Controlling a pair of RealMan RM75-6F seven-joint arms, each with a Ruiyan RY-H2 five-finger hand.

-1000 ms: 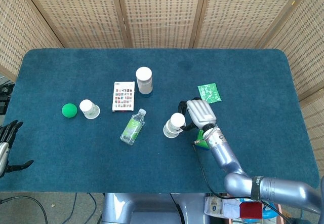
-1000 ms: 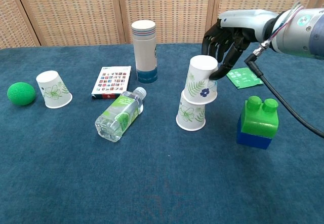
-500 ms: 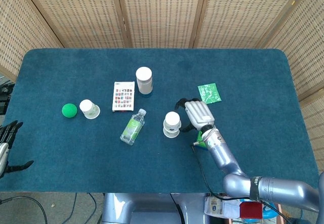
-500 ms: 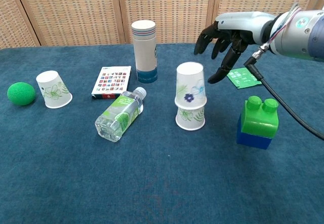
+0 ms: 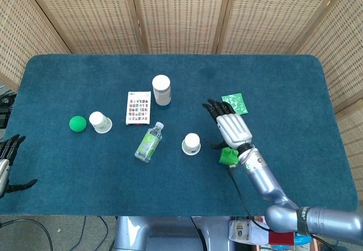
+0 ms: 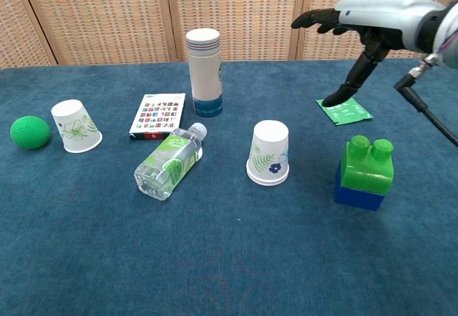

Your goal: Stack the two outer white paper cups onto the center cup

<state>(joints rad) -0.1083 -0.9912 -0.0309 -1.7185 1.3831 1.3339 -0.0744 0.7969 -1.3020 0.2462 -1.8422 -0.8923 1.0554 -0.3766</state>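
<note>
- Two upside-down cup spots remain on the table: the left cup [image 6: 75,125] stands just beside a green ball [image 6: 30,131], well apart from the centre stack.
- Left hand [image 5: 8,161] hangs off the table's left edge, fingers apart, holding nothing.
- Centre stack [image 6: 269,153] sits nested on the cloth.
- Right hand [image 6: 358,33] hovers spread and empty above the green packet [image 6: 344,110].

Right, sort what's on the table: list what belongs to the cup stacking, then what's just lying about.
Job: stacked paper cups, lone paper cup, right hand.

Lying about: green ball, water bottle, card box, tall canister, green packet, toy block.
</note>
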